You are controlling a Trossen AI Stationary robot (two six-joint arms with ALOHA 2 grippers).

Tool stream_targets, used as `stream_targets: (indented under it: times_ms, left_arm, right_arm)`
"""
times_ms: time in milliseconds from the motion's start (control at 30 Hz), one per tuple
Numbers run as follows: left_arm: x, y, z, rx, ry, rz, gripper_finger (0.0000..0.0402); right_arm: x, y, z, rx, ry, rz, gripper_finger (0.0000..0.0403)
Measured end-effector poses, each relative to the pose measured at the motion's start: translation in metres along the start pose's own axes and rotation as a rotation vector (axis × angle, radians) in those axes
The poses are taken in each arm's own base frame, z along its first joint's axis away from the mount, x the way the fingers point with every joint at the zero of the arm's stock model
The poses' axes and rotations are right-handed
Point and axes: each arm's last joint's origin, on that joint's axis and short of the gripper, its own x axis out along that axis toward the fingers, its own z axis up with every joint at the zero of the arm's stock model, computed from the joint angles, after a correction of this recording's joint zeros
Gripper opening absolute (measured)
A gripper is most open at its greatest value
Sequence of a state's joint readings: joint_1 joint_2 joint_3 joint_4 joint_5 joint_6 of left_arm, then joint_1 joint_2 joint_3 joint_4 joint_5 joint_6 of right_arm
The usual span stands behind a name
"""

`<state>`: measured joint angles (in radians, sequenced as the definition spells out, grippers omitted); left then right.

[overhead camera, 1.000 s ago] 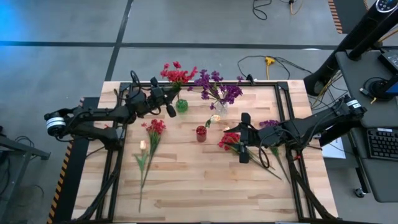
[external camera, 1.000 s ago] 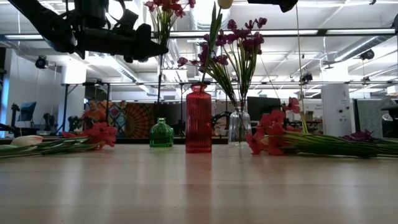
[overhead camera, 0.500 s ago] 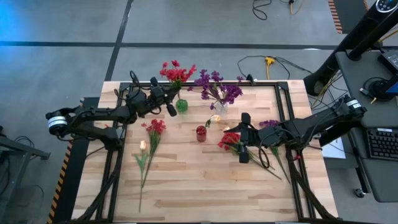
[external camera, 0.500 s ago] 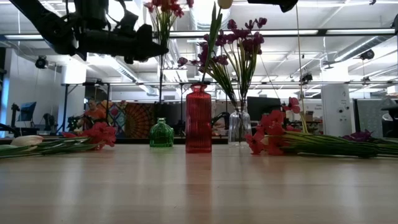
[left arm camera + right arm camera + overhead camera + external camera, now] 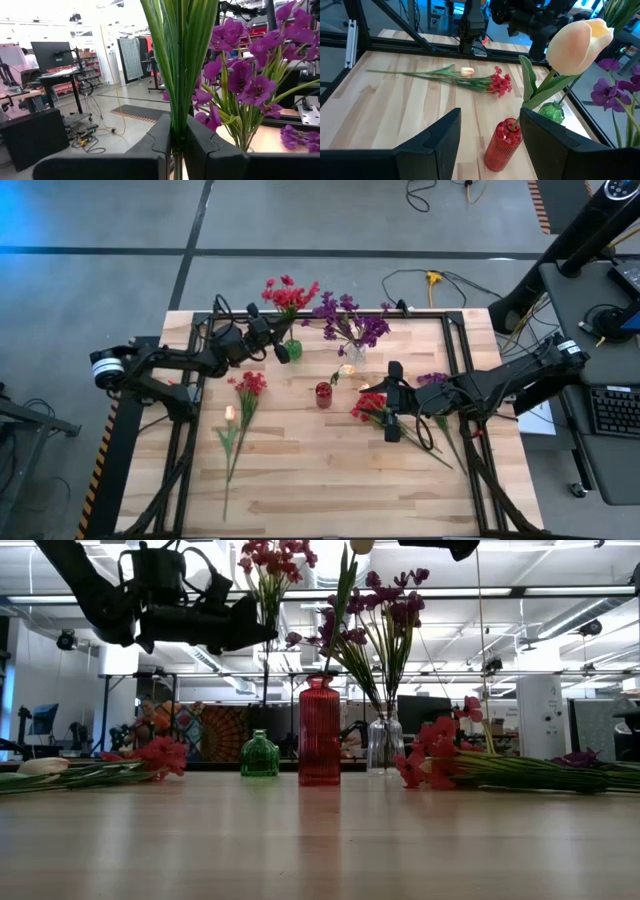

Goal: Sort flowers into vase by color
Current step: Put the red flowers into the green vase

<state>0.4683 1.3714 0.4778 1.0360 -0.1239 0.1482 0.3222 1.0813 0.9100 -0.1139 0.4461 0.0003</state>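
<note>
My left gripper (image 5: 281,351) is shut on a red flower sprig (image 5: 289,294) just above the green vase (image 5: 292,351). The sprig stands upright, blossoms high (image 5: 272,554), and its stem runs down toward the vase's mouth (image 5: 259,735). A red vase (image 5: 323,394) holds a cream tulip (image 5: 577,42). A clear vase (image 5: 355,353) holds purple flowers (image 5: 348,318). My right gripper (image 5: 392,416) is open and empty over red flowers (image 5: 371,408) lying on the table. My left gripper pinches the red sprig's bundle of green stems (image 5: 176,131) between its two fingers, well below the blossoms. The fingers come level from the table's left and lie across the stems. The sprig stands upright in the hold, over the green vase (image 5: 259,754).
A red flower (image 5: 250,383) and a cream tulip (image 5: 231,413) lie with long stems on the table's left part. A purple flower (image 5: 433,379) lies at the right, by my right arm. The middle of the near half of the table (image 5: 330,490) is bare wood.
My left gripper has moved a little toward the table's right edge and slightly down with the red sprig, closer over the green vase. The sprig has stayed upright.
</note>
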Motion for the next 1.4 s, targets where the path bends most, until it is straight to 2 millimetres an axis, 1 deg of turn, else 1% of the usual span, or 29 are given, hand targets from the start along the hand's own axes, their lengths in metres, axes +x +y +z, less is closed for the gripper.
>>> stream_targets:
  times_ms: [1033, 1400]
  left_arm:
    - [-0.0003, -0.0002, -0.001, 0.005, 0.006, -0.002, 0.0012]
    - [-0.0008, 0.0003, -0.0055, 0.039, 0.048, 0.019, 0.0012]
  right_arm:
    - [0.0011, 0.0005, -0.0048, -0.006, 0.013, 0.0, 0.0196]
    - [0.0011, 0.0005, -0.0047, 0.002, 0.012, 0.0, 0.0196]
